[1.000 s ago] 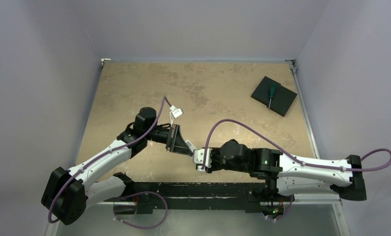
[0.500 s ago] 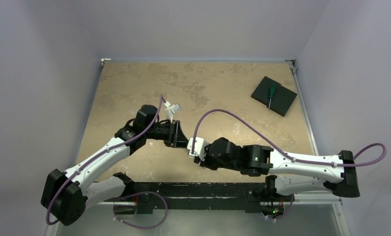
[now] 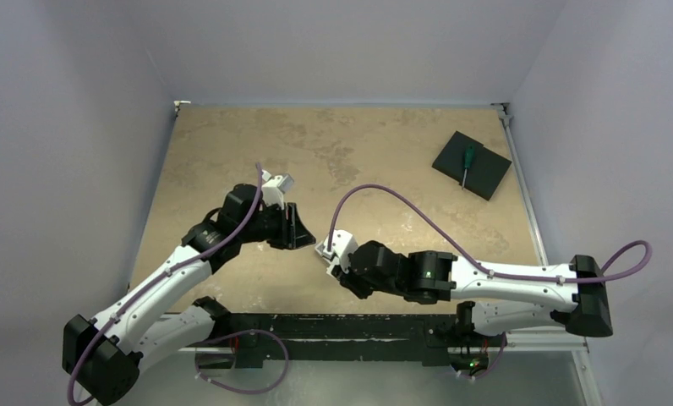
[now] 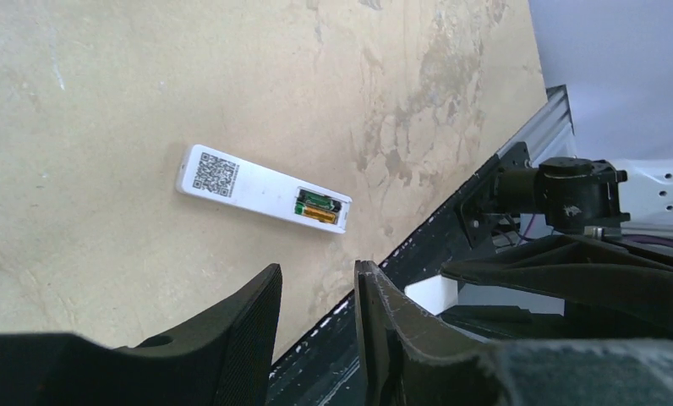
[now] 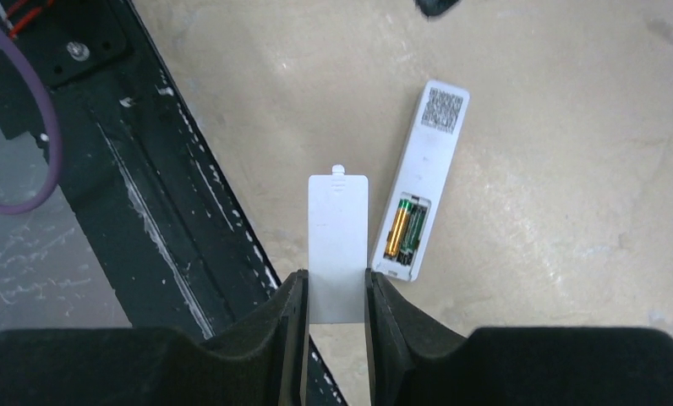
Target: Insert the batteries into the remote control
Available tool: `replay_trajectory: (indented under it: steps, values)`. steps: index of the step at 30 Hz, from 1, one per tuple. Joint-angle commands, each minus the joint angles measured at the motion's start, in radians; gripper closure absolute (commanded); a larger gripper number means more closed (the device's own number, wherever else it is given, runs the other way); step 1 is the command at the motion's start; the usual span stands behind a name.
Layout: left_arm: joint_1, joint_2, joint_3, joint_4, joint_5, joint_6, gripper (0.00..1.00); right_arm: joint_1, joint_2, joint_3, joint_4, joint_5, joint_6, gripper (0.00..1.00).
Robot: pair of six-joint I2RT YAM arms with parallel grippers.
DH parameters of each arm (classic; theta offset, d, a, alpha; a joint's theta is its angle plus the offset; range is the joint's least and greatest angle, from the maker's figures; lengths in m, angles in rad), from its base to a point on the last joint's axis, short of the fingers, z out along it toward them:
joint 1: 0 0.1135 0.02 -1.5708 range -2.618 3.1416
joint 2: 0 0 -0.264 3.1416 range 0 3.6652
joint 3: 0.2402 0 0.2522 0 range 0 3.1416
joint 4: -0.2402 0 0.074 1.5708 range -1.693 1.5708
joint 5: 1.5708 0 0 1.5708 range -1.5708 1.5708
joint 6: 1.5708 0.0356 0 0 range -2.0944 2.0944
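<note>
The white remote control [image 5: 430, 152] lies face down on the tan table, and it also shows in the left wrist view [image 4: 248, 184]. Its battery recess is open and holds both batteries side by side, the gold-orange one [image 5: 396, 230] and the dark one [image 5: 415, 228]; they also show in the left wrist view [image 4: 319, 210]. My right gripper [image 5: 335, 279] is shut on the white battery cover [image 5: 337, 228], held just left of the remote above the table's near edge. My left gripper [image 4: 316, 271] is open and empty, back from the remote. In the top view the right gripper hides the remote.
A black square pad [image 3: 485, 178] with a green-handled screwdriver [image 3: 467, 159] on it lies at the far right of the table. The black base rail [image 5: 147, 211] runs along the near table edge right beside the remote. Purple cables loop over both arms.
Both arms have shifted left. The left gripper has drawn back and left. The right gripper has come down with the cover in it.
</note>
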Motion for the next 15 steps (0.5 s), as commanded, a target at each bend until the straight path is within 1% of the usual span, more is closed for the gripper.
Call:
replay_trajectory:
  steps: [1, 8, 15]
  values:
    - [0.003, -0.040, 0.040, -0.006, -0.077, 0.041, 0.63, -0.005, 0.026, -0.017, 0.021, 0.044, 0.088, 0.85]
    - [0.002, -0.038, 0.023, 0.003, -0.071, 0.050, 0.63, -0.025, 0.069, -0.019, 0.036, 0.046, 0.122, 0.84]
    - [0.002, -0.016, -0.033, 0.071, -0.019, -0.004, 0.63, -0.053, 0.067, -0.032, 0.030, 0.071, 0.184, 0.85]
